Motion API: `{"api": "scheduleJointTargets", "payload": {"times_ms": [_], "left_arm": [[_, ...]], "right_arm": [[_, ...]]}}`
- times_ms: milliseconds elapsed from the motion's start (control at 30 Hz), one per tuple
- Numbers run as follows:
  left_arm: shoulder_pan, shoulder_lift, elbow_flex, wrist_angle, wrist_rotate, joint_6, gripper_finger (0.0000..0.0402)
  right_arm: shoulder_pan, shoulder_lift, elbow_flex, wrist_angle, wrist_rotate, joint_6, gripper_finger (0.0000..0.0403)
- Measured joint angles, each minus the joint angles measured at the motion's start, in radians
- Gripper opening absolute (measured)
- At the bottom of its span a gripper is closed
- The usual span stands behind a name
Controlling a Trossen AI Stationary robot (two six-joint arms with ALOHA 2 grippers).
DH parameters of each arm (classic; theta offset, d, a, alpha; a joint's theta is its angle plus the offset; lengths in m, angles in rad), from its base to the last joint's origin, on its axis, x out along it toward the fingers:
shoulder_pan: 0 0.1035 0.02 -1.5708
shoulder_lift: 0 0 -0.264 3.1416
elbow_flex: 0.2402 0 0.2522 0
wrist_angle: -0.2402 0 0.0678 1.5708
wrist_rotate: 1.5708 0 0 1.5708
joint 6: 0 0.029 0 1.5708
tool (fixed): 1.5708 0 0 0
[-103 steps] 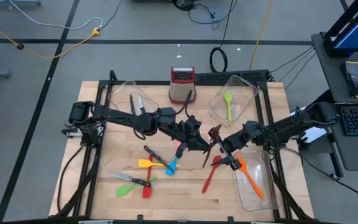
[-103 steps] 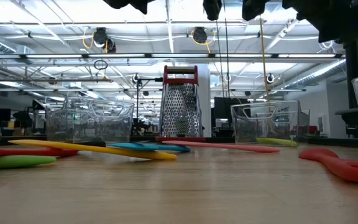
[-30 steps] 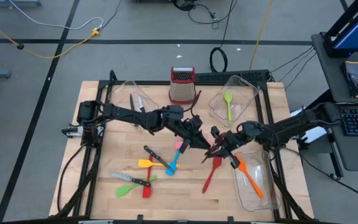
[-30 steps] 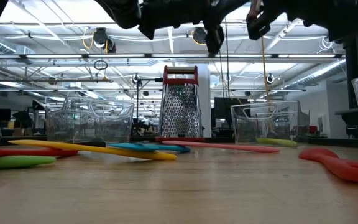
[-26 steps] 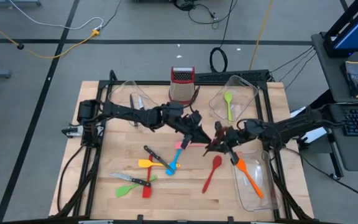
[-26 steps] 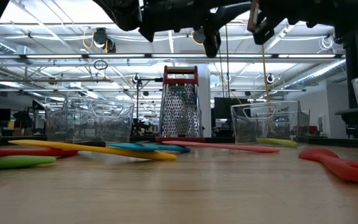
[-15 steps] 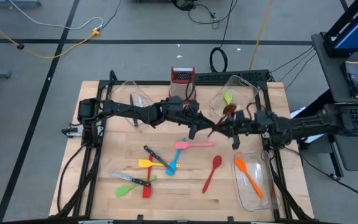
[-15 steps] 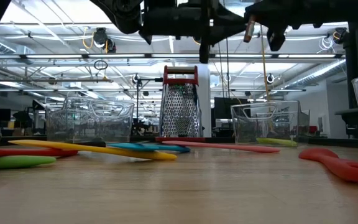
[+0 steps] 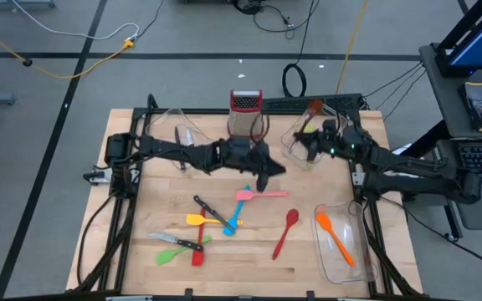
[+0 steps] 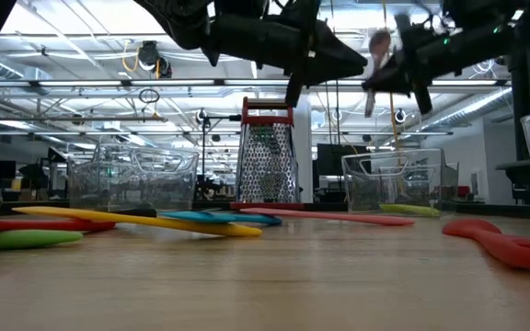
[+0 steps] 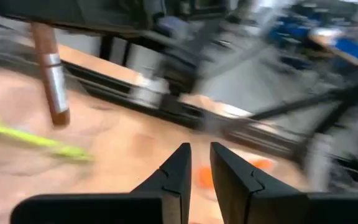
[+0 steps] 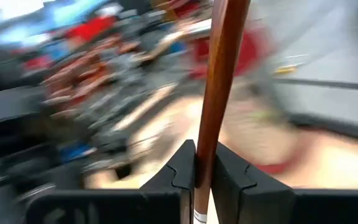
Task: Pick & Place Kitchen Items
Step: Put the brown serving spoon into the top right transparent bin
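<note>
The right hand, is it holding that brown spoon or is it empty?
Holding it. The right hand is shut on the brown wooden-handled spoon, whose handle runs up from between its fingers, above the back-right clear plastic bin.

The right gripper (image 9: 315, 138) carried the brown spoon (image 9: 314, 109) from the table's middle to above the back-right bin (image 9: 338, 125); the left gripper (image 9: 268, 171) drew back.
</note>
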Motion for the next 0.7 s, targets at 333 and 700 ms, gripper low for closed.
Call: {"api": "scheduleJointTargets", "payload": {"times_ms": [333,700], "left_arm": [[-0.038,0.0,0.0,-0.026,-0.14,0.158,0.0063],[-0.131,0.0,0.0,-0.086,-0.36,0.331,0.0063]], "right_arm": [[-0.246,0.003,-0.001,-0.092,-0.137,0.141,0.0018],[-0.43,0.07,-0.002,-0.233,-0.208,0.22,0.0018]]}}
